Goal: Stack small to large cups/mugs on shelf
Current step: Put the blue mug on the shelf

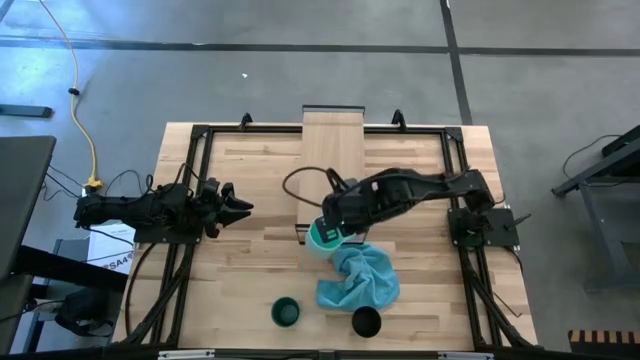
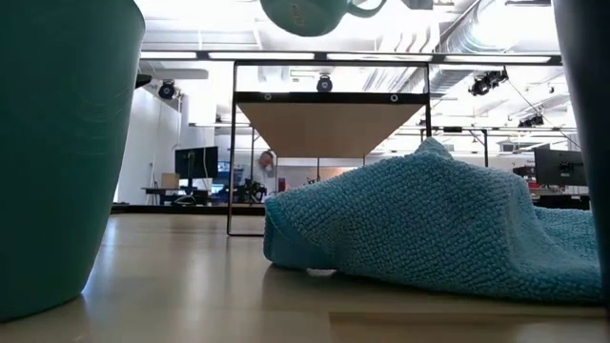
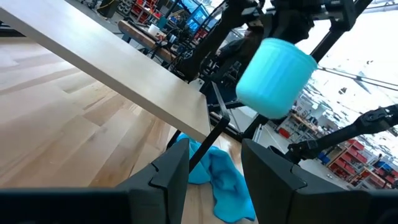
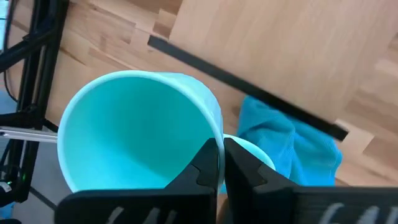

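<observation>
My right gripper point(image 4: 222, 165) is shut on the light turquoise mug point(image 4: 137, 134), which hangs in the air beside the shelf's near end point(image 1: 334, 215), above the blue cloth point(image 1: 358, 278). The shelf point(image 1: 334, 150) is a pale board on a dark frame, raised over the tabletop. A dark green cup point(image 1: 286, 311) and a black cup point(image 1: 366, 321) stand upright on the table near its front edge. At the table's left, my left gripper point(image 3: 214, 180) stays open and level, holding nothing. My right gripper pinches the mug at its rim, between its two fingers. The fingers come from above, slanting down, and they cover the exact spot. The mug point(image 3: 273, 74) hangs tilted and clear of table and shelf, its mouth facing up toward the wrist.
The blue cloth lies crumpled on the table below the mug, between the shelf's end and the two cups. The shelf's dark frame legs point(image 2: 232, 143) stand beside it. Bare tabletop point(image 1: 250, 260) shows left of the cloth.
</observation>
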Robot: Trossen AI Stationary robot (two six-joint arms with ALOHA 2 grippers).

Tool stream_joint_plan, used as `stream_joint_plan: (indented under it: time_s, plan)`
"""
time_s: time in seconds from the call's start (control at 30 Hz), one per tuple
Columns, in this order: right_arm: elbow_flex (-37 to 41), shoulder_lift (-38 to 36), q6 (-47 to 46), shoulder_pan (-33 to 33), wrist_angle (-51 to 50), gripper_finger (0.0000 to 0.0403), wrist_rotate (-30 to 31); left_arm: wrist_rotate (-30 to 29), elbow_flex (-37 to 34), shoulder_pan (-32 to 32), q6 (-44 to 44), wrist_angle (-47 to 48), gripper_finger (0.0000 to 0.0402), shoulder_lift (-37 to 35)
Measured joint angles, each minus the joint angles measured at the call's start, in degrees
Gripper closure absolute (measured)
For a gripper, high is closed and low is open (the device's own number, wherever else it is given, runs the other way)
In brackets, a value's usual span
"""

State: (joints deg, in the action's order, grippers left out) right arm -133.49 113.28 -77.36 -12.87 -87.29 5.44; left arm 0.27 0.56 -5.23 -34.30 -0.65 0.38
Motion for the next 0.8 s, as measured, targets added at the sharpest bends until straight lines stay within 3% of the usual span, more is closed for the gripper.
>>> stream_joint_plan:
  time_s: [0.3,0.8]
  plan:
    - [0.02,-2.04,8.77,7.35,-2.76,0.0403,0.11,-1.08,0.0,0.01,-0.4,-0.15,0.0266,0.0]
    - [0.04,-2.78,23.16,26.34,-2.78,0.0403,-2.55,-1.37,0.0,0.0,-2.1,-0.28,0.0266,0.0]
